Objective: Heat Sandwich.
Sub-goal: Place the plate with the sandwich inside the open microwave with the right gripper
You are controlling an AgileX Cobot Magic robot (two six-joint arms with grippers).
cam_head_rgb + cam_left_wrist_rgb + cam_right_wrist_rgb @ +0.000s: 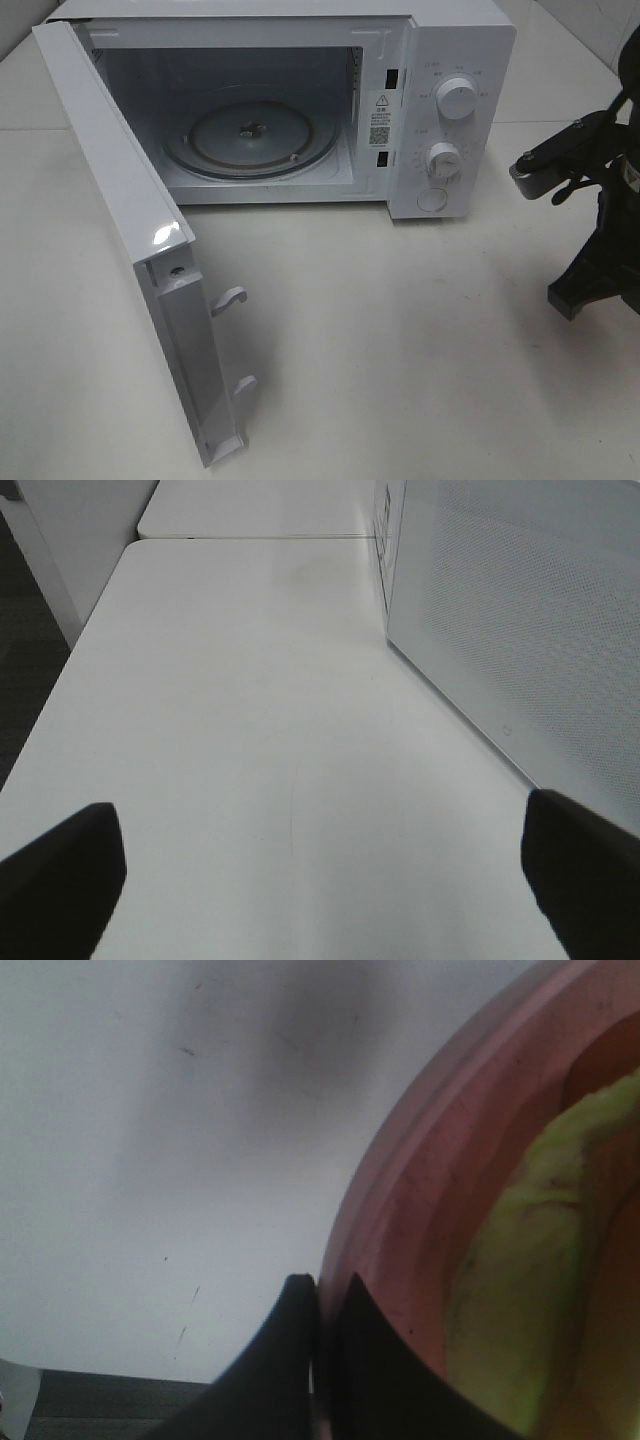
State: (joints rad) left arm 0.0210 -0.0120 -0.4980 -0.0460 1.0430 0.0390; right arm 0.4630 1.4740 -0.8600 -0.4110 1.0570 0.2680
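Observation:
Only part of the sandwich [535, 1260] shows, in the right wrist view: a pale greenish-yellow layer with a reddish edge, lying on a round pink plate [420, 1180]. My right gripper [320, 1290] is shut on the rim of that plate, with its dark fingers [280, 1370] pressed together. In the exterior view neither plate nor sandwich shows, only the right arm [590, 190] at the right edge. My left gripper [318, 815] is open above bare table, its fingertips [70, 870] far apart, with nothing between them.
A white microwave [450, 60] stands at the back of the table with a glass turntable [250, 140] inside. Its door [120, 210] swings wide open toward the front left. A white perforated panel [520, 630] rises beside the left gripper.

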